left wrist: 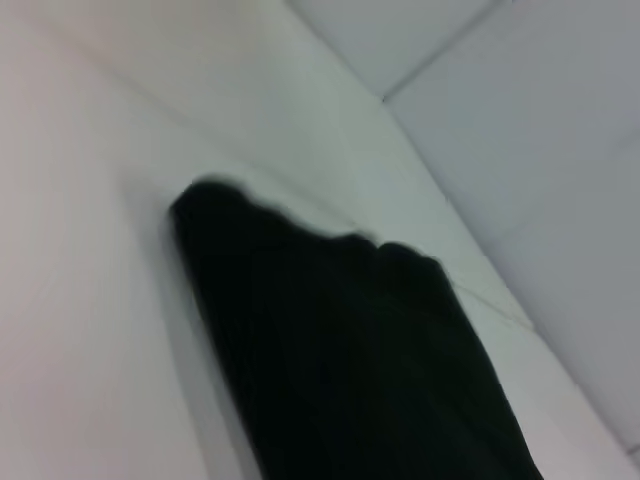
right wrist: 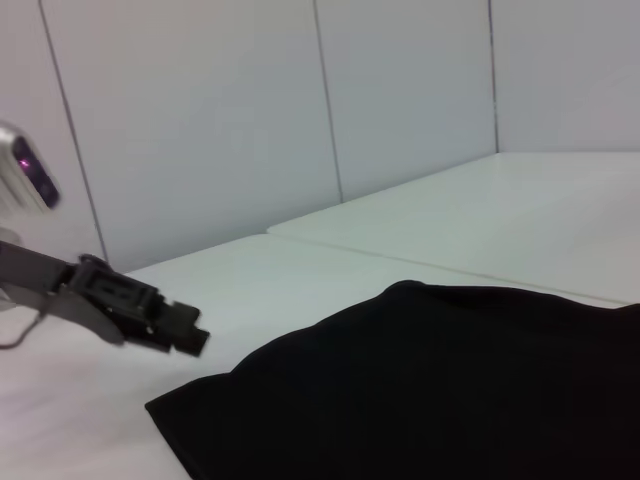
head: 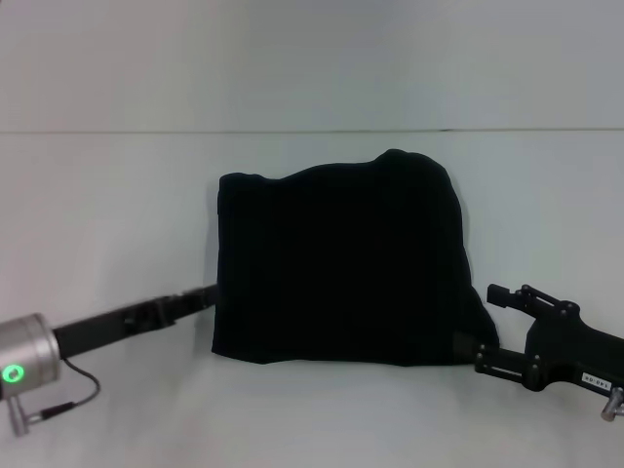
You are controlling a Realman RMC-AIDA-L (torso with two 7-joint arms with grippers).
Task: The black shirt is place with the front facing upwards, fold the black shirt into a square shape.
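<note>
At the lower left of the head frame, the left arm's silver cuff with a green light leads into a thin black link that reaches rightward to the left end effector (head: 207,293), whose tip sits against the left edge of the black shirt (head: 341,263); whether its fingers are parted or closed cannot be told. Its wrist camera looks along the shirt (left wrist: 350,350) as a dark, long mass on the white table (left wrist: 90,300), with no fingers in sight. Across the centre of the head frame the black shirt lies flat on the table (head: 107,195), already folded into a roughly square block with a wavy upper edge and a bump at its upper right; no lettering or label shows. At the lower right of the frame the right end effector (head: 490,330) hangs low by the shirt's lower right corner, its two fingers spread wide, one above the other in the frame, the lower one hovering over the cloth edge. From the right wrist camera the shirt (right wrist: 440,390) fills the lower right, and the left end effector (right wrist: 185,330) appears at the left, just beside the fabric's far corner.
</note>
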